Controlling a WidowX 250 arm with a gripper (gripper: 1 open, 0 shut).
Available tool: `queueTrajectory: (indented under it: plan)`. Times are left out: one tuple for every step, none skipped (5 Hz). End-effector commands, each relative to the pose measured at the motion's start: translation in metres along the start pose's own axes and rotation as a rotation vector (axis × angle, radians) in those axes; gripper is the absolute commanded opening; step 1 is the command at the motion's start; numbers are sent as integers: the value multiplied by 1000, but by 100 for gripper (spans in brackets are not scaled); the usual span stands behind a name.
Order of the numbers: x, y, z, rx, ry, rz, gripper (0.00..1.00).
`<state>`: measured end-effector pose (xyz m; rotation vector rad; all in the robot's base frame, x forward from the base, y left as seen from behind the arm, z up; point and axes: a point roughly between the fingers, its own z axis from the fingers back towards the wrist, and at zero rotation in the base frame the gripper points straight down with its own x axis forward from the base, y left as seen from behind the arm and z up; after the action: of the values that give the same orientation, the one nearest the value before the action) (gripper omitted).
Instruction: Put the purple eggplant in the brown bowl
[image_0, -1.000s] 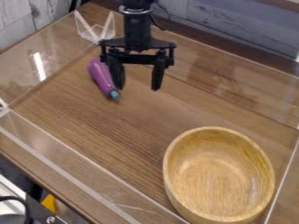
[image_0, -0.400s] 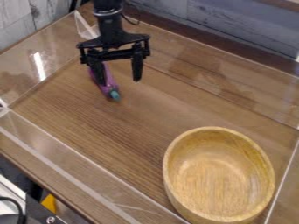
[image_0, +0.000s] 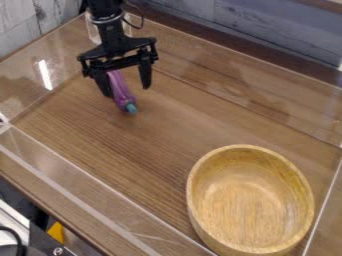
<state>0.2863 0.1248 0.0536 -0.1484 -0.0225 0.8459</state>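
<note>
Wooden table (image_0: 174, 130): fingers (image_0: 104, 88) now astride purple eggplant (image_0: 123, 92).

The eggplant (image_0: 123, 90) lies on the table (image_0: 160, 150) at the far left — the gripper (image_0: 123, 83) directly over it, a finger on either side. The bowl (image_0: 250, 198) sits well apart, near right, empty.

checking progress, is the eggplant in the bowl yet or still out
Still out. The purple eggplant lies flat on the table, far from the brown bowl, which looks empty. The gripper hangs open over it.
</note>
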Motion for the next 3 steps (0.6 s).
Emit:
queueTrajectory:
  plan:
    - [15,0,8,-35,-59,34,100]
    - [15,-2,9,-34,-60,33,100]
    - [14,-4,11,-32,-61,32,100]
